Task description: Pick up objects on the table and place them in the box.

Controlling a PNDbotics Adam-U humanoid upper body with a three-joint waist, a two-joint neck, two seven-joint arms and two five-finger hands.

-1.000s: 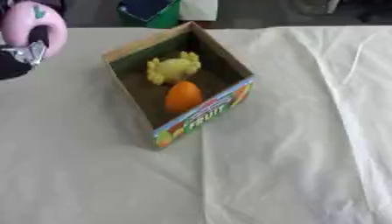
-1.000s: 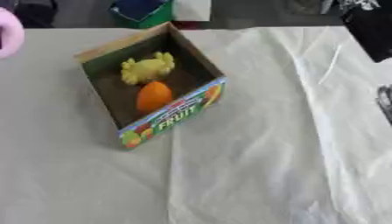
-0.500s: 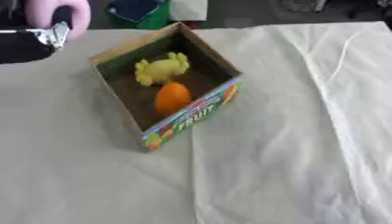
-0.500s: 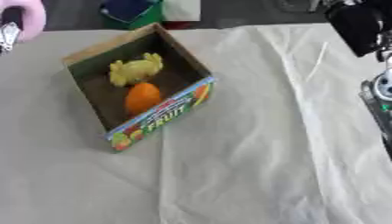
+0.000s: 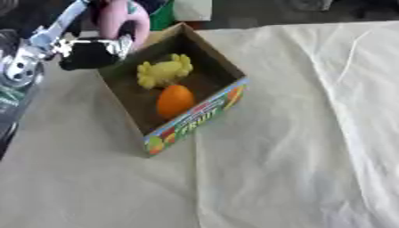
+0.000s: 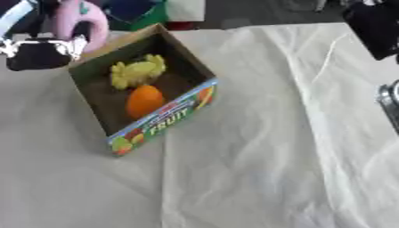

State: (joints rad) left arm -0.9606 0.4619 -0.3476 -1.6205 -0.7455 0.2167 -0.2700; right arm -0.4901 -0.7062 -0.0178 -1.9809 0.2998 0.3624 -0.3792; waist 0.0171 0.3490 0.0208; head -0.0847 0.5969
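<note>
A cardboard box (image 5: 199, 116) with a colourful FRUIT label stands on the white cloth. Inside it lie a yellow lumpy object (image 5: 162, 72) and an orange round fruit (image 5: 174, 100). My left hand (image 5: 92, 52) hovers at the box's upper-left rim, curled round a pink ring-shaped object (image 5: 122, 21) that hangs above the rim. My right hand (image 6: 377, 31) shows as a dark shape at the upper right, far from the box; its fingers cannot be made out.
A white cloth (image 5: 296, 147) covers the table. Green and blue things (image 6: 137, 11) sit beyond the far edge behind the box. A silver part of my right arm (image 6: 389, 102) shows at the right edge.
My left hand has carried the pink object rightward, from the left edge to the box's upper-left rim. The camera view has shifted too.
</note>
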